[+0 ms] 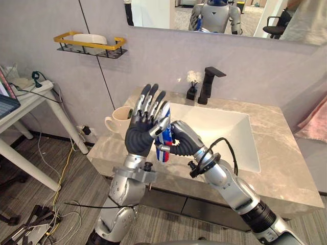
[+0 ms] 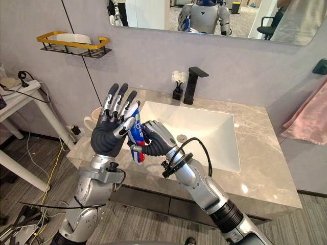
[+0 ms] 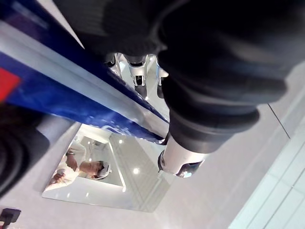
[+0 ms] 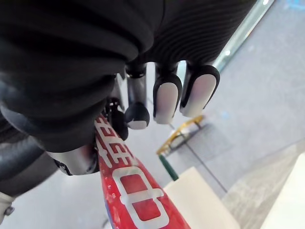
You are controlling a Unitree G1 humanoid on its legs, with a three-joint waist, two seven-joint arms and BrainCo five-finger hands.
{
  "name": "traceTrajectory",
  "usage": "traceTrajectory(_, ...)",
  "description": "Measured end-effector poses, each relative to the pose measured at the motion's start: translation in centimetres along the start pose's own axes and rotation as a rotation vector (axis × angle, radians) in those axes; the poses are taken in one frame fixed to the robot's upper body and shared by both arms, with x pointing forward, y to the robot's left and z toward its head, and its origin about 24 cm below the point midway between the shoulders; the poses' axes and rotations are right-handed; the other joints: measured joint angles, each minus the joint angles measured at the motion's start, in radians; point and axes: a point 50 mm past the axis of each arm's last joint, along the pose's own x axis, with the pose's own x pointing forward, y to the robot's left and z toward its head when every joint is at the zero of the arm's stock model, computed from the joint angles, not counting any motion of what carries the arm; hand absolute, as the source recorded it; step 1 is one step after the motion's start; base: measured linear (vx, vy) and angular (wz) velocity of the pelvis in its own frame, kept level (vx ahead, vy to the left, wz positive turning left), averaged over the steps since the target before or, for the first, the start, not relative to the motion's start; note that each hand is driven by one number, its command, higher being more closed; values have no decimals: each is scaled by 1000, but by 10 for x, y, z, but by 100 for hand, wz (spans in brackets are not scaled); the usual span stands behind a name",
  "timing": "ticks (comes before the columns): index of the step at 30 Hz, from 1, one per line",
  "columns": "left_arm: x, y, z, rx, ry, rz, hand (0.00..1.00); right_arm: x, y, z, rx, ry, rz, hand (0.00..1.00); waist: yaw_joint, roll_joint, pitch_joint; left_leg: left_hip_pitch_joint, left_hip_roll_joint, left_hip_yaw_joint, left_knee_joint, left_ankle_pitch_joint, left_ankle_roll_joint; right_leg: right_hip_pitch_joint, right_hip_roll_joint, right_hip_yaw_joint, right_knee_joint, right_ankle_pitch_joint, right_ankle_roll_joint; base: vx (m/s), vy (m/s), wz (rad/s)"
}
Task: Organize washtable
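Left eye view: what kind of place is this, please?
Probably a bathroom washstand: a white sink set in a marble-look counter, a black faucet behind it, and a wall mirror above.

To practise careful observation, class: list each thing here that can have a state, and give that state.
toothpaste tube: lifted off the counter, held
right hand: fingers curled round the toothpaste tube
left hand: raised, fingers straight, beside the tube
faucet: no water running
sink: empty
mug: upright on the counter, contents hidden
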Motion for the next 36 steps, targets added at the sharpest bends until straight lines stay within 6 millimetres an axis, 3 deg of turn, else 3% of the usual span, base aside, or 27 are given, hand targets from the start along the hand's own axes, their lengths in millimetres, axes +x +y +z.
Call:
traceTrajectory(5,-12,14,-6,38,48,78,0,0,-5,-2,-21,12,-28,100,1,0,0,2,0,1,-5,0,0,-1,0,1,0,0,0,0,0,0)
traceTrajectory(10,-21,30,2,236,52,126,0,-5,-10,-9,-26,56,-64,100,1,1,1,3,-1,3,-15,0,0,-2,0,1,0,0,0,0,0,0)
traceTrajectory(14,-27,40,10,334,50,149,0,-10,-24,-18,-68,90,-78,100,3,2,1,6,-1,2,-15,0,0,-1,1,0,0,0,0,0,0,0)
traceTrajectory(24,-28,38,11,361,49,126,0,-12,-26,-22,-68,103,-35,100,2,10,10,18,-1,2,-23,0,0,8,0,-1,0,0,0,0,0,0)
traceTrajectory(30,-27,34,10,346,52,98,0,-17,-19,-38,-64,173,9,100,2,11,13,18,-1,2,-23,0,0,8,1,-1,0,0,0,0,0,0)
traceTrajectory(36,-23,26,5,318,56,56,0,-17,-11,-39,-64,173,60,100,3,11,13,19,-1,1,-22,0,1,8,1,-2,0,0,0,0,0,0)
